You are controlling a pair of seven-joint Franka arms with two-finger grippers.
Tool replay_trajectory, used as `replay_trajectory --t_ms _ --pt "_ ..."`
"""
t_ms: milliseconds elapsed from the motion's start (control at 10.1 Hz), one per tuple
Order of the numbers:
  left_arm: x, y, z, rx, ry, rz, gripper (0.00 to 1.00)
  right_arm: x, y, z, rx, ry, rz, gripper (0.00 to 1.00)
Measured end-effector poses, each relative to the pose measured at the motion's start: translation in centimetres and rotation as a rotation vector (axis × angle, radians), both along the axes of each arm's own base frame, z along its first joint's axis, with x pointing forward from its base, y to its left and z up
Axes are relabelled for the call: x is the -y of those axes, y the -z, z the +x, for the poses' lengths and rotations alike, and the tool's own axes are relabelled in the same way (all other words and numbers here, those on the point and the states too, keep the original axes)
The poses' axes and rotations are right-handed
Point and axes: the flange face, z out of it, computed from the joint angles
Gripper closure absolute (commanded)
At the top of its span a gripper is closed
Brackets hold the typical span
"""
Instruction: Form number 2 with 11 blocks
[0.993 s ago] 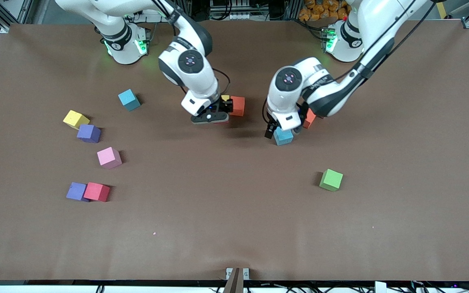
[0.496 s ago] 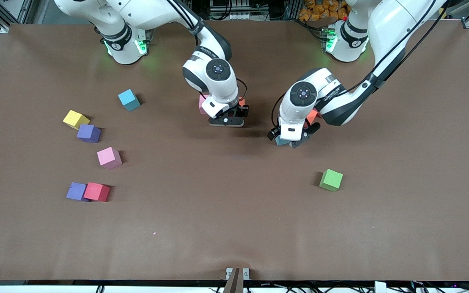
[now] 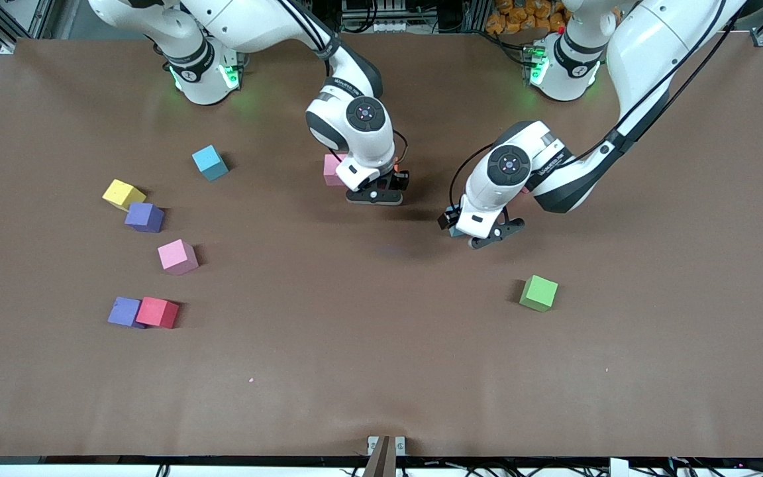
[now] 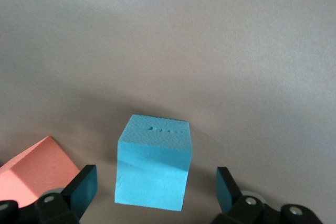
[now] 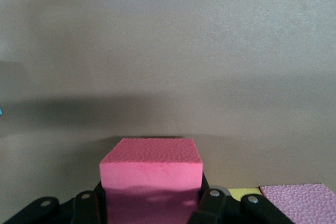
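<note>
Right gripper [image 3: 377, 196] at mid-table, clamped on a deep pink block [image 5: 151, 174] that fills the gap between its fingers in the right wrist view; from the front camera that block lost under the wrist. Just beside it, a paler pink block [image 3: 333, 169] partly covered by the arm, and a sliver of a yellow block [image 5: 245, 193] glimpsed at the frame edge of the wrist view. Left gripper [image 3: 485, 233] toward the left arm's end of the table, fingers spread wide with nothing gripped, straddling a light blue block [image 4: 153, 162] on the brown table [image 3: 381, 358]; only a corner of that block peeking out in the front view. An orange block [image 4: 32, 171] beside it, cut off by the frame. No digit recognisable. Scattered loose: green block [image 3: 538, 293], another light blue block [image 3: 210, 162], yellow block [image 3: 122, 193], purple block [image 3: 144, 217], pink block [image 3: 177, 256], second purple block [image 3: 124, 311] touching a red block [image 3: 157, 312].
</note>
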Motion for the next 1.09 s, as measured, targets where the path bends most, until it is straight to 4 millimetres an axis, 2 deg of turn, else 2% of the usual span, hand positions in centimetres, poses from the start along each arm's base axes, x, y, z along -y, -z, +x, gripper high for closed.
replay_trajectory --t_ms 496,695,893,993,1092 --pt "0.2 2.9 -1.1 -0.026 0.045 -0.009 0.00 -0.1 1.4 0.0 0.006 0.002 0.001 0.59" --pt "0.2 3.3 -1.4 -0.031 0.053 -0.004 0.00 0.0 1.9 -0.1 0.002 0.003 -0.001 0.50" --pt "-0.1 3.8 -1.5 -0.034 0.059 0.006 0.42 0.0 2.0 -0.1 0.006 -0.003 -0.004 0.47" --pt "-0.2 4.0 -1.6 -0.036 0.065 0.007 0.57 0.0 2.2 -0.1 0.008 -0.007 -0.008 0.27" --pt "-0.2 4.2 -1.7 -0.039 0.073 0.005 0.63 0.0 2.3 -0.1 0.008 -0.008 -0.010 0.01"
